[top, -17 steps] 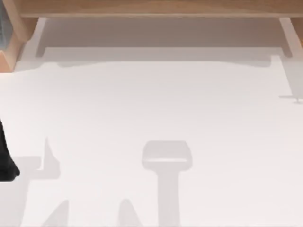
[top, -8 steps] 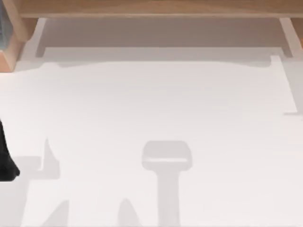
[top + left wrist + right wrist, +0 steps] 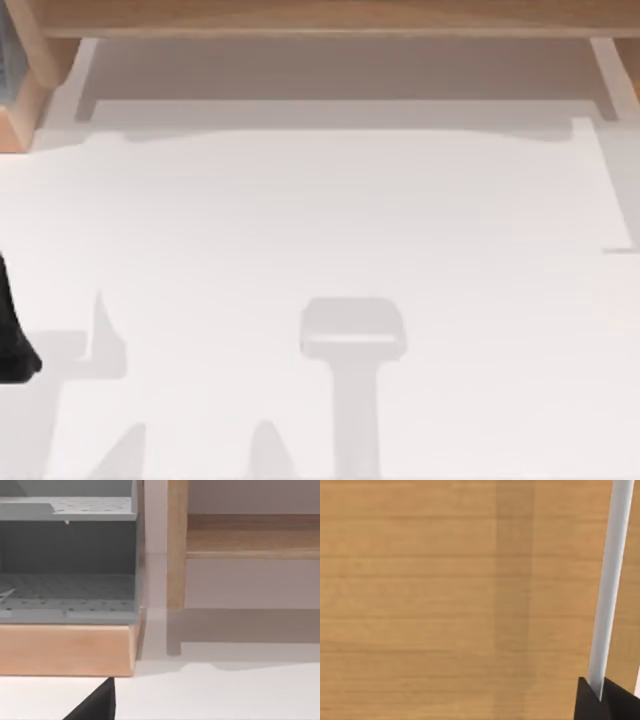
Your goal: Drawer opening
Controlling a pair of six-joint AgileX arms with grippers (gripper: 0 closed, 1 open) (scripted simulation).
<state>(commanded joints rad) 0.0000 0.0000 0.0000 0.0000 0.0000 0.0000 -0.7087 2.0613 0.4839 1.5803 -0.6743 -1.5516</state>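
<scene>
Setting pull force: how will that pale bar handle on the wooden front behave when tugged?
The handle looks thin, straight and smooth: probably stiff, maybe slippery for the right gripper at its end. The wooden front is broad: likely slides, not tips.

I worked in a bare rendered test scene: a plain white surface [image 3: 330,230], a light wooden cabinet frame [image 3: 320,18] along its far edge, and a grey perforated shelf unit [image 3: 67,555] beside it.
</scene>
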